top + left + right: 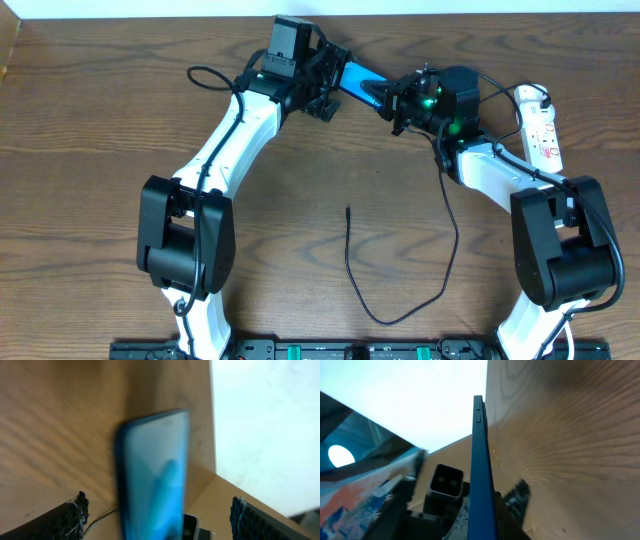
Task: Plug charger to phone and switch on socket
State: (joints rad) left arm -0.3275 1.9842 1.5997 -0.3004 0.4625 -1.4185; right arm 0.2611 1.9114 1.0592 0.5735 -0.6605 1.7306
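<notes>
The phone (358, 78), blue-screened, is held off the table at the back centre, between my two grippers. My right gripper (395, 100) is shut on it; the right wrist view shows the phone (480, 460) edge-on between the fingers (487, 510). My left gripper (325, 95) is open, its fingers (162, 525) wide apart on either side of the blurred phone (155, 475). The charger cable's tip (347, 210) lies free on the table mid-centre, and the cable loops down and back up toward the right. The white socket (542, 130) lies at the far right with a black plug (541, 98) in it.
The table's back edge (450, 14) runs just behind both grippers. The black cable loop (400, 318) lies near the front between the two arm bases. A white cord (505, 92) leaves the socket.
</notes>
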